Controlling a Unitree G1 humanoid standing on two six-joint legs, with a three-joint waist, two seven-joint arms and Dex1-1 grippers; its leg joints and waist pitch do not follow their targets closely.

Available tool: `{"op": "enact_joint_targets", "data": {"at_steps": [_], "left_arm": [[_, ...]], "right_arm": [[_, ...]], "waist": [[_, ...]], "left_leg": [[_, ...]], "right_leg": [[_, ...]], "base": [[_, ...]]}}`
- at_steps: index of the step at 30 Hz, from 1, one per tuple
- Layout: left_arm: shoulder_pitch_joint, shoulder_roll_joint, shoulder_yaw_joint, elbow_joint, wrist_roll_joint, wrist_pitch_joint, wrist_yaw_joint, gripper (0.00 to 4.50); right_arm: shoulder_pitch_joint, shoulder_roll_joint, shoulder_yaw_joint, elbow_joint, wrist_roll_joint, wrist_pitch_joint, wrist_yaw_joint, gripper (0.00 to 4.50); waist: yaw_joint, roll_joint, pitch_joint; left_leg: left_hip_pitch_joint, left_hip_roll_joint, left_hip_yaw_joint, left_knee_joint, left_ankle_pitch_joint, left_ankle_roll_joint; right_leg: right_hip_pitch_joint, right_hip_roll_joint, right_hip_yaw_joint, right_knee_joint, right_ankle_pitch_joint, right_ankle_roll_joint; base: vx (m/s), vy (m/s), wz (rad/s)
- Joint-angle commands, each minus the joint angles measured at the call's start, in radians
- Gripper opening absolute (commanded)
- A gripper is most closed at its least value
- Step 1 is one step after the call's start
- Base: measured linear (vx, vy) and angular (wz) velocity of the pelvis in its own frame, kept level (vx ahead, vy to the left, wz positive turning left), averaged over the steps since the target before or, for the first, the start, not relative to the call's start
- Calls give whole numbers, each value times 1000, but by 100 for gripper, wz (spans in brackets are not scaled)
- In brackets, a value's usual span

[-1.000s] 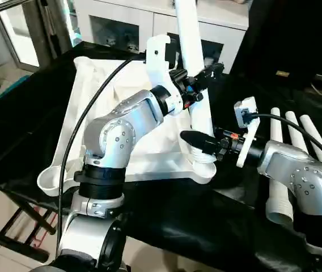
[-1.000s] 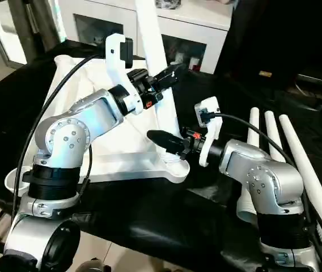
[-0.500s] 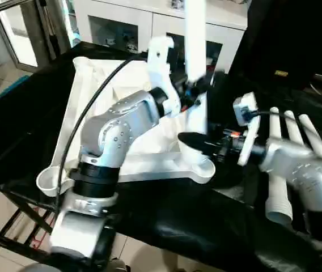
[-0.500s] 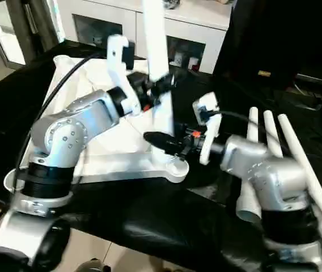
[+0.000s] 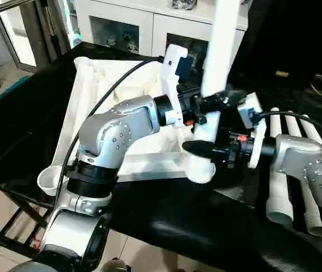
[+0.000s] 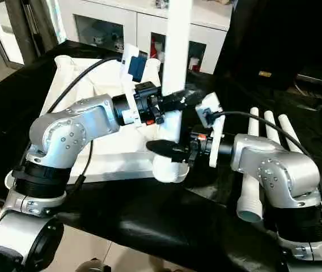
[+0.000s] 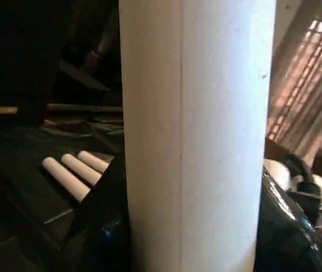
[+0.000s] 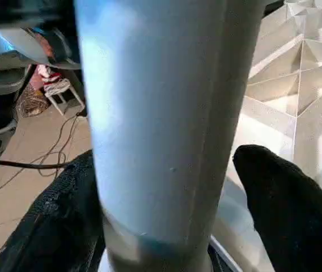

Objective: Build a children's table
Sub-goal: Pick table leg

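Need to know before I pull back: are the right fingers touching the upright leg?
Cannot tell. In the right wrist view, one finger stands off the leg; the other's edge overlaps it.

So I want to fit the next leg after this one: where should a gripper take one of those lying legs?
Grip a lying leg around its middle, from above: the three lie side by side, leaving only their tops free.

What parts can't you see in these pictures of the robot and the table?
- Top of the standing leg: cut off by the upper edge in both eye views.
- Corner socket behind the foot of that leg: the leg is in front, so most of the socket is hidden.
- Middles of the spare legs: they pass behind the right arm.
- Near part of the tabletop: covered by the left arm.
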Motion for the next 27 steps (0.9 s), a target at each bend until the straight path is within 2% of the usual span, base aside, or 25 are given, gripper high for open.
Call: {"op": "enact_joint_targets", "data": {"at_steps": [1, 19, 27], "left_arm": [[-23, -2, -4, -29, -12, 12, -21, 188], [-15, 12, -15, -50, -35, 43, -59, 188], [-2, 5, -20, -69, -43, 52, -60, 187]], "right_arm": [[-2, -11, 7, 4, -14, 2, 7, 368], [10, -28, 33, -8, -12, -4, 34, 368], [17, -17, 36, -4, -15, -7, 27, 287]], "waist": [[3, -11, -84], [7, -14, -85], [10, -16, -84]], "left_leg": [[2, 59, -18, -64, 5, 29], [3, 60, -17, -64, 16, 32], [2, 59, -17, -63, 13, 31]], "right_leg": [[68, -94, 55, -61, -177, -171], [66, -94, 55, -58, -169, -170], [67, -94, 55, -60, -190, -161]], "base": [[0, 0, 0], [0, 0, 0], [0, 0, 0]]}}
